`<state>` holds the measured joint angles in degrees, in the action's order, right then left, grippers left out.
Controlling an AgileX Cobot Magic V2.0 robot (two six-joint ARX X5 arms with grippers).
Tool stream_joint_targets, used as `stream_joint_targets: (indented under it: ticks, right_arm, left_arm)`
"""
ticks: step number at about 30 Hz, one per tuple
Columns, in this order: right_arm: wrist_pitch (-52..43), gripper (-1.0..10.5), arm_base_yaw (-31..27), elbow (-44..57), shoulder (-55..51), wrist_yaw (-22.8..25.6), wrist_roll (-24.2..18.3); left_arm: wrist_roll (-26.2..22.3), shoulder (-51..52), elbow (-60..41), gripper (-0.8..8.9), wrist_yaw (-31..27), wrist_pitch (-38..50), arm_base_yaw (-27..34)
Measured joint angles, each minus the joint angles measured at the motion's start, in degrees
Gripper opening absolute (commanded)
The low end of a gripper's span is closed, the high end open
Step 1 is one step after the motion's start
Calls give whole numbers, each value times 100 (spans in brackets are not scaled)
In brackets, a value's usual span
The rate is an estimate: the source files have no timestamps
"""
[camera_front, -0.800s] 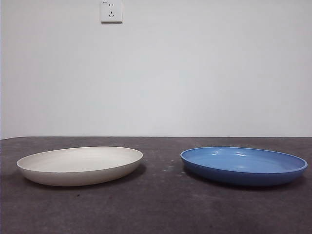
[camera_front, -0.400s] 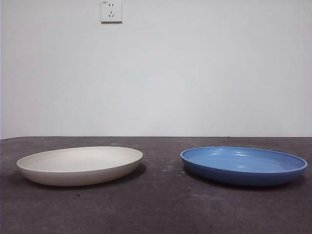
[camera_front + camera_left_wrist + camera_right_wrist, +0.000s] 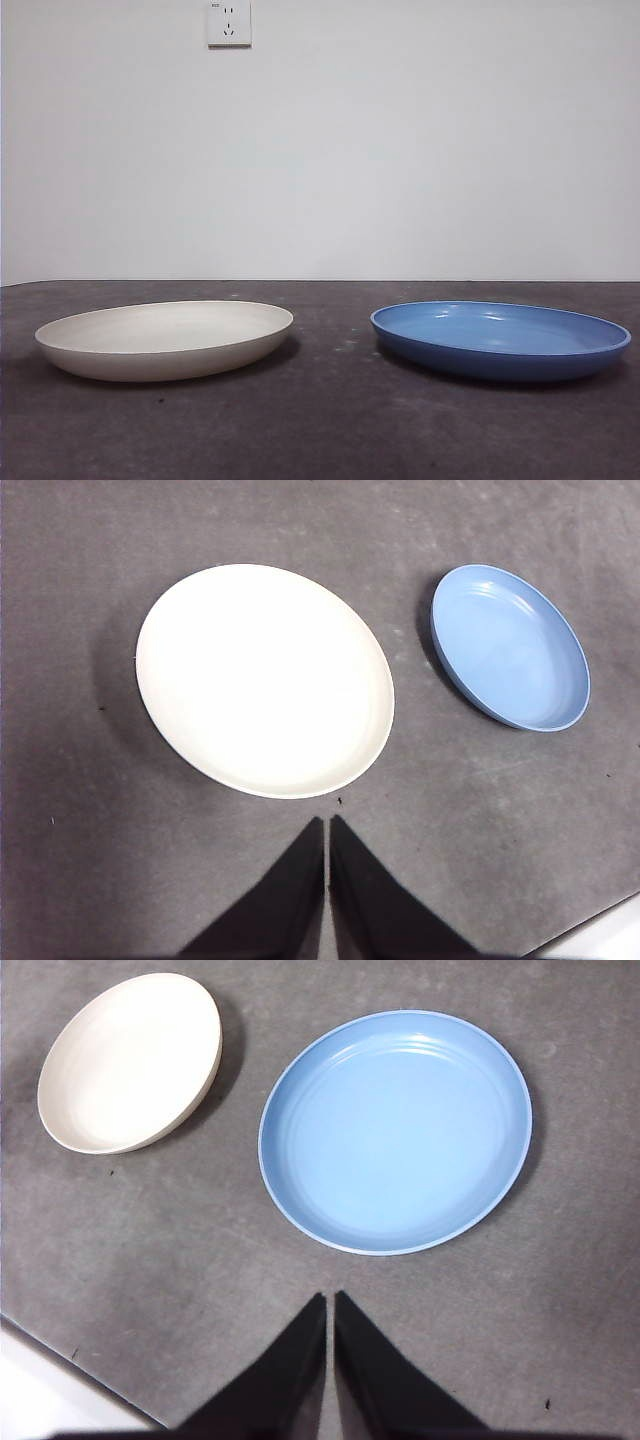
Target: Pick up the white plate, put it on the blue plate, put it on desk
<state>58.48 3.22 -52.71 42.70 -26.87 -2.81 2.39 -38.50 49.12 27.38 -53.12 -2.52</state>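
The white plate [image 3: 165, 339] lies on the dark desk [image 3: 330, 430] at the left of the front view, the blue plate [image 3: 500, 339] at the right, a gap between them. Neither arm shows in the front view. In the left wrist view my left gripper [image 3: 327, 822] is shut and empty, high above the desk just short of the white plate [image 3: 263, 679]; the blue plate [image 3: 510, 645] lies beside it. In the right wrist view my right gripper [image 3: 329, 1298] is shut and empty, high above the desk near the blue plate [image 3: 396, 1130]; the white plate [image 3: 130, 1060] lies further off.
A white wall with a socket [image 3: 228, 22] stands behind the desk. The desk's edge shows at a corner of the left wrist view [image 3: 600, 930] and of the right wrist view [image 3: 60, 1375].
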Motion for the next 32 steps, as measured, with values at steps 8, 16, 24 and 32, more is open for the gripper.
stream_joint_targets:
  ticks: [8, 16, 24, 32]
  right_arm:
    - [-44, 394, 0, 0, -2, 2, 22]
    - [-72, 394, 0, 0, -2, 0, 24]
    - [-90, 394, 0, 0, -2, 0, 26]
    - [-90, 393, 0, 0, -2, 0, 26]
  left_arm:
    - [0, 4, 0, 441, 0, 0, 0]
    - [7, -46, 0, 441, 0, 42, -2]
    - [210, -638, 74, 437, -77, 595, -20]
    - [289, -1893, 595, 436, -890, 927, -337]
